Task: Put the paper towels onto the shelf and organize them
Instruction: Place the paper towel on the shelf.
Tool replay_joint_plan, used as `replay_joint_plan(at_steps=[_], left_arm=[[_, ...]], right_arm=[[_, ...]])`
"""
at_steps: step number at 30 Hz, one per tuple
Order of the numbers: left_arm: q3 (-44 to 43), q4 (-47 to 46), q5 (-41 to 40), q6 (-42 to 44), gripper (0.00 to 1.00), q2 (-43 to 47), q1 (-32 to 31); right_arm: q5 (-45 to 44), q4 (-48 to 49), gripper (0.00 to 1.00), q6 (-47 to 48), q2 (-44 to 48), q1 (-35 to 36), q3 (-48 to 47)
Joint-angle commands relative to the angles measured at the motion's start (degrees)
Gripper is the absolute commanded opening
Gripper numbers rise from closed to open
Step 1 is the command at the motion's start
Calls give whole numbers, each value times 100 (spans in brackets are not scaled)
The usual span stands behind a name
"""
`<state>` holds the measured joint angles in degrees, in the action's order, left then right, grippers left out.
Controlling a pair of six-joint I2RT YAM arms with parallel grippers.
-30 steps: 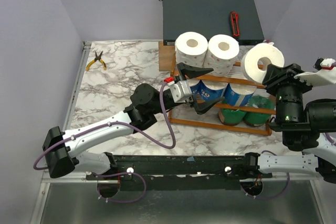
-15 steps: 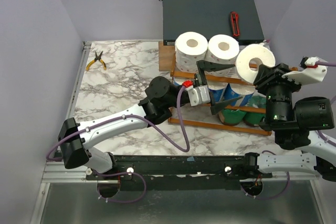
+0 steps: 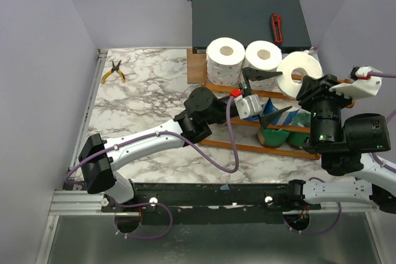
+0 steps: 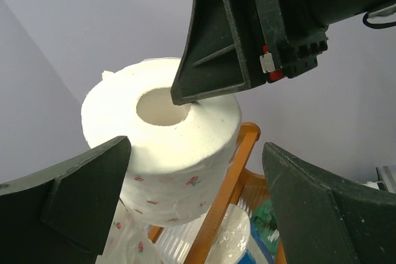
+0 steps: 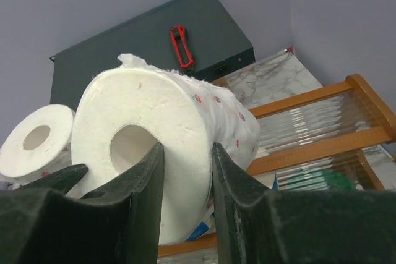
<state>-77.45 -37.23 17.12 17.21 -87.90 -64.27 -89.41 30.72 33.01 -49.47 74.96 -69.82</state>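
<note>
While it hangs tilted above the right end of the top tier, the held roll (image 3: 300, 72) is not yet resting on the shelf (image 3: 272, 151); it sits just beside the two standing rolls (image 3: 226, 60) already on that tier, with green-wrapped rolls (image 3: 281, 135) on the lowest tier beneath. The right gripper (image 5: 185, 146) is clamped on the roll's soft wall, one finger down in the hollow core and the other against the outside. The left gripper (image 3: 270, 94) is spread as wide as it goes and has nothing in it; its fingers reach toward the roll from the left, one above and one below, close to the right gripper's own finger.

The likely trouble is the thin pinch on loose paper: the wall may crush or slide, and the roll would drop past the shelf's end; a sideways nudge could topple the nearer standing roll; the two grippers are near enough to knock together if the left one shuts carelessly.

Compared with a second ago, the left gripper has swung up and rightward from the middle tier, and the held roll has drifted left toward the standing pair; neither grip has changed.
</note>
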Motion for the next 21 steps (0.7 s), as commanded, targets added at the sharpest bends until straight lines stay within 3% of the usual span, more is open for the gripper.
replay_joint_plan(at_steps=[1, 14, 21], left_arm=[[-287, 32, -376, 149, 99, -196, -36], [-289, -44, -1317, 196, 99, -201, -72], [-308, 369, -1048, -441, 99, 9, -77]], right_arm=[[-1159, 268, 26, -93, 77, 38, -67], [-1160, 268, 26, -113, 382, 41, 63], [-1149, 268, 27, -121, 422, 52, 151]])
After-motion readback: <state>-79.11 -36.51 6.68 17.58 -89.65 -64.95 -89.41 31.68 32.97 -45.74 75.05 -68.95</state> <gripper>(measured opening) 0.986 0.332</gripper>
